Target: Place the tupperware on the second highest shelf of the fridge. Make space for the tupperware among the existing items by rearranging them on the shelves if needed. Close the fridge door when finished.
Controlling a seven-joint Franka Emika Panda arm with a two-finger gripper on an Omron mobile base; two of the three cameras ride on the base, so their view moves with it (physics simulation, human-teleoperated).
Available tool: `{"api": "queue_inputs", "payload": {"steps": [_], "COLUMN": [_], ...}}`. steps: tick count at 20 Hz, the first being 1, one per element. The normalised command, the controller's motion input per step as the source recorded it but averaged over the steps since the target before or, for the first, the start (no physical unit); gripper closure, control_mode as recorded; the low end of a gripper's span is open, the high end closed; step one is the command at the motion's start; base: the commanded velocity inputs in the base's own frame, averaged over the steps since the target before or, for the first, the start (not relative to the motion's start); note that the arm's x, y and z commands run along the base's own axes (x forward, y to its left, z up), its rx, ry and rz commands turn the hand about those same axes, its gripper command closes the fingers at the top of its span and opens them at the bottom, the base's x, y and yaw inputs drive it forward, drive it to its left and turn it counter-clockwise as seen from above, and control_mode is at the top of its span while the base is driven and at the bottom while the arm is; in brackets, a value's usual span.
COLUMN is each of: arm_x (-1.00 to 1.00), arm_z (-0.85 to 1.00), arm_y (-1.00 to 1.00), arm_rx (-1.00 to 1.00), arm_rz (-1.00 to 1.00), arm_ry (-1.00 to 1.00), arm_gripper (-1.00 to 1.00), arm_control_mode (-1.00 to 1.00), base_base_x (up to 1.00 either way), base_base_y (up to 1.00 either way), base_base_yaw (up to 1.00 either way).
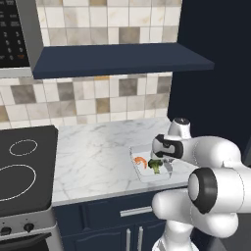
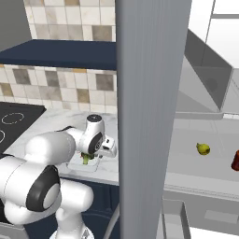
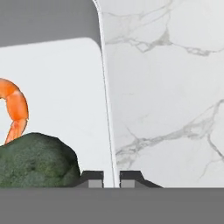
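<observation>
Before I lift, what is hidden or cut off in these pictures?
- Left base view: the white arm covers the right end of the translucent-white tupperware tray.
- Right base view: the open grey fridge door blocks the shelves' left part; the dark red bottle is cut by the right edge.
- Hand view: the orange shrimp is cut by the left edge.

A white marble counter [image 1: 98,152] runs under a tiled backsplash [image 1: 93,93] of beige and grey squares. A dark navy shelf [image 1: 117,59] juts from the wall above it. A black stovetop [image 1: 24,166] with white ring burners adjoins the counter's left end, and navy cabinets [image 1: 112,225] with silver handles sit below.
</observation>
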Motion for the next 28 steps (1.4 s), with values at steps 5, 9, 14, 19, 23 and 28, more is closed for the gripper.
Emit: {"api": "queue_inputs", "payload": {"steps": [5, 9, 14, 19, 23, 28], "arm_x": [-0.09, -0.29, -0.43, -0.39, -0.39, -0.43], "arm_z": [-0.26, 0.00, 0.06, 0.45, 0.92, 0.99], "arm_y": [0.01, 0.05, 0.18, 0.19, 0.05, 0.03], "arm_rx": [0.00, 0.00, 0.00, 0.00, 0.00, 0.00], "arm_rz": [0.00, 0.00, 0.00, 0.00, 0.00, -0.04], "arm_ry": [0.00, 0.00, -0.03, -0.10, -0.11, -0.09], "arm_gripper": [1.00, 1.00, 1.00, 1.00, 1.00, 1.00], "arm_control_mode": [-1.00, -1.00, -1.00, -1.00, -1.00, -1.00], "base_base_x": [0.00, 0.00, 0.00, 0.00, 0.00, 0.00], "base_base_y": [0.00, 0.00, 0.00, 0.00, 0.00, 0.00], "base_base_yaw": [0.00, 0.00, 0.00, 0.00, 0.00, 0.00]}}
